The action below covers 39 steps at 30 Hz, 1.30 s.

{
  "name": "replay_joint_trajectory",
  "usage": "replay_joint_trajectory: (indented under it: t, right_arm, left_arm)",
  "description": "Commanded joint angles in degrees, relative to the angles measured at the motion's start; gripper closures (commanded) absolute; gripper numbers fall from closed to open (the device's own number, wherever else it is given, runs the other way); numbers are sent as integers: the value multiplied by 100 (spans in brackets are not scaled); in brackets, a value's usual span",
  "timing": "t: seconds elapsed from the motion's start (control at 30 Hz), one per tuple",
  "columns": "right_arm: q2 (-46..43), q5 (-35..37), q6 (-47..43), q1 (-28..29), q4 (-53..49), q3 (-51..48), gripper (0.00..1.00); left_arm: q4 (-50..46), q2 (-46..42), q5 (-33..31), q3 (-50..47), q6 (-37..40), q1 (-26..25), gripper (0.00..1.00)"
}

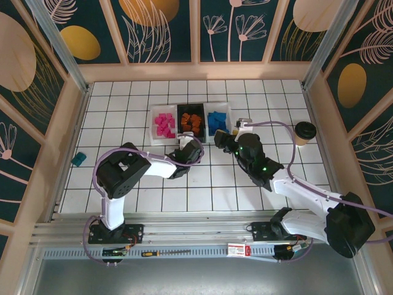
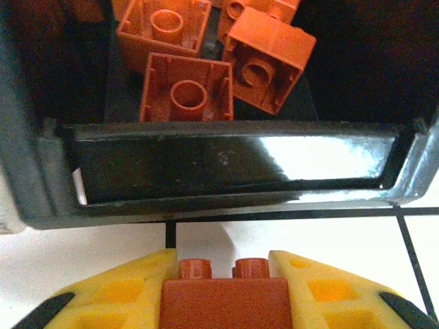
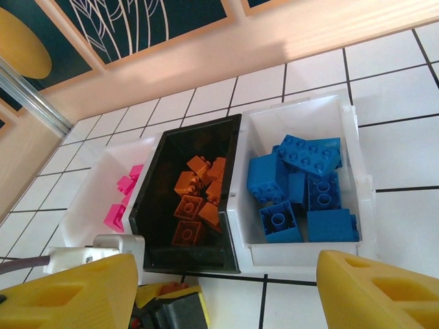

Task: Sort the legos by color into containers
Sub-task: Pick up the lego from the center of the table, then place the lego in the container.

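The left end effector clamps an orange brick just beside the black tray; the right end effector stands wide. Next, I think: lift over the rim, release.

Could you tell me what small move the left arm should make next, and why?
Probably lift the left gripper a little and ease it forward over the near wall of the black tray. It is shut on an orange brick, sitting low just short of that wall, and the other orange bricks lie inside that tray.
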Motion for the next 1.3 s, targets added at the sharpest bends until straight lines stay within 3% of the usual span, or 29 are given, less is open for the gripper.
replay_joint_trajectory:
  t: [0.0,0.2,0.4,0.53,0.93,1.0,1.07,1.17,1.23,1.27]
  right_arm:
    - [-140,209,82,-58,-30,-121,30]
    - [-68,150,178,-79,83,-248,30]
    - [78,59,275,-85,102,-341,30]
    - [79,71,311,-86,52,-367,30]
    - [-141,87,337,-85,-192,-438,30]
    - [-190,99,322,-84,-235,-438,30]
    - [-229,120,290,-85,-278,-429,29]
    - [-254,205,271,-86,-382,-370,26]
    - [-313,312,264,-94,-398,-359,15]
    - [-347,359,250,-105,-401,-367,11]
  left_arm:
    - [31,-303,376,-363,-97,-13,73]
    - [-232,-1261,1067,-784,-404,-13,76]
    - [-1323,-1763,915,125,4,125,75]
    - [-1520,-1468,1444,920,27,646,74]
    - [-2080,422,1573,2814,139,1414,71]
    - [-2043,475,1623,2878,152,1466,64]
    - [-2023,440,1687,2924,211,1464,40]
    - [-1973,162,1723,2822,226,1464,16]
    - [-1819,-248,1721,2566,231,1467,2]
    - [-1744,-441,1722,2420,242,1463,1]
